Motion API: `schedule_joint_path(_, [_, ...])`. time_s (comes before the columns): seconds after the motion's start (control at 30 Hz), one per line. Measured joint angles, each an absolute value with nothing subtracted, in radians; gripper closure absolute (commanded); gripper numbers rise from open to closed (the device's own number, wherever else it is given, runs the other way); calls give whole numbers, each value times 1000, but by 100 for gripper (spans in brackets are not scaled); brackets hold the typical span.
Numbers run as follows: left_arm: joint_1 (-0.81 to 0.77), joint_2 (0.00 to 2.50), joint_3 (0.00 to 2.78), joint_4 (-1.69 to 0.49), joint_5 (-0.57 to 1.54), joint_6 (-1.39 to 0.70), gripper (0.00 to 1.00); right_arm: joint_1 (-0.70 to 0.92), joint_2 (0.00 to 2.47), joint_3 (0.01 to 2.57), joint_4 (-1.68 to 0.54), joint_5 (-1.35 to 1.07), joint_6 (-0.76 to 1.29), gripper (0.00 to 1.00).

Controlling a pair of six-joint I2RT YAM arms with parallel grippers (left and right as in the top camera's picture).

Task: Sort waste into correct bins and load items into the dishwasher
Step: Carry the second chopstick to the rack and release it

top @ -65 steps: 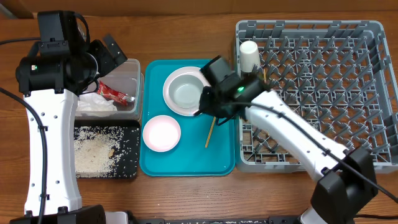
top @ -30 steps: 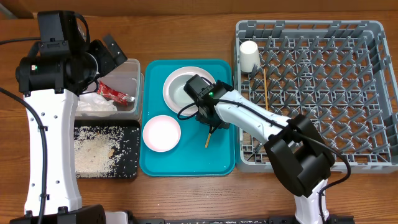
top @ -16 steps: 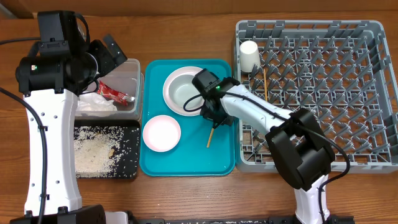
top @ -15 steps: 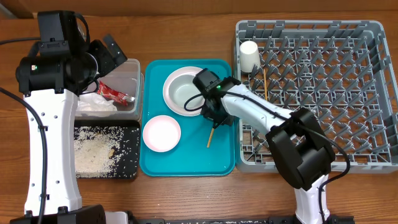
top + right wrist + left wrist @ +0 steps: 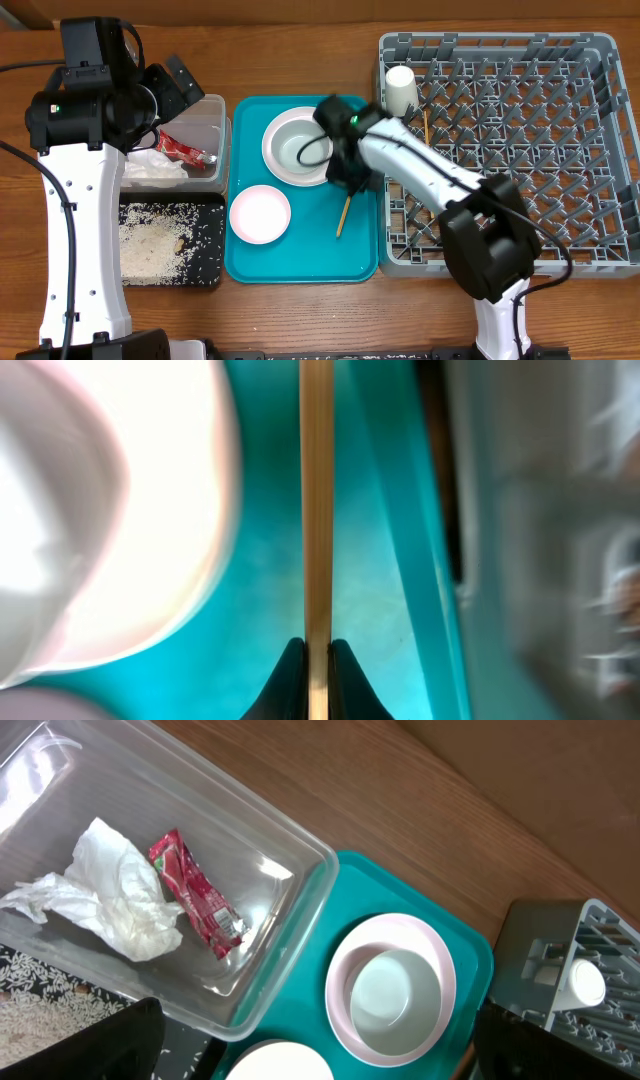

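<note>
From overhead, your right gripper point(image 5: 350, 188) was over the teal tray point(image 5: 300, 262) in the middle of the table point(image 5: 300, 50), pinching the upper end of a chopstick point(image 5: 342, 216) that slanted down toward the near edge. The plate point(image 5: 272, 150) carrying the grey-green bowl point(image 5: 297, 148) lay just to its left, with the arm across the plate's right rim. The dish rack point(image 5: 510, 262) wall stood just to its right. The rack filled the right side of the table. It held the white cup point(image 5: 402, 88) in its far left corner and a second chopstick point(image 5: 425, 125) beside the cup. The pink bowl point(image 5: 260, 213) sat on the tray's near left part. By the left edge, your left gripper point(image 5: 170, 88) hung over the clear tub point(image 5: 215, 110), which held the red wrapper point(image 5: 185, 150) and the napkin point(image 5: 150, 168). Rice point(image 5: 155, 245) lay in the black tray point(image 5: 210, 265) at the near left corner.

From the left wrist, that gripper's fingers point(image 5: 130, 1040) were spread wide. The wrapper point(image 5: 195, 905) lay touching the napkin point(image 5: 110, 900) inside the tub.

From the right wrist, the fingertips point(image 5: 292, 665) were pressed against the chopstick point(image 5: 317, 510). It ran straight up the view over the teal tray, between a blurred pale dish at left and blurred grey rack at right.
</note>
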State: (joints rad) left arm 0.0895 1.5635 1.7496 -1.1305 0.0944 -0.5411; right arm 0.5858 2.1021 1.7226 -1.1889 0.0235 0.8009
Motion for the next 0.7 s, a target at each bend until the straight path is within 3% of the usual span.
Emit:
schedule_joint_path(0.33, [89, 1563, 1750, -1130, 94, -541, 0, 474, 1849, 1942, -1380, 113, 380, 96])
schedule_joint_path(0.7, [89, 1563, 1750, -1130, 94, -541, 0, 300, 1845, 1798, -1398, 165, 209, 96])
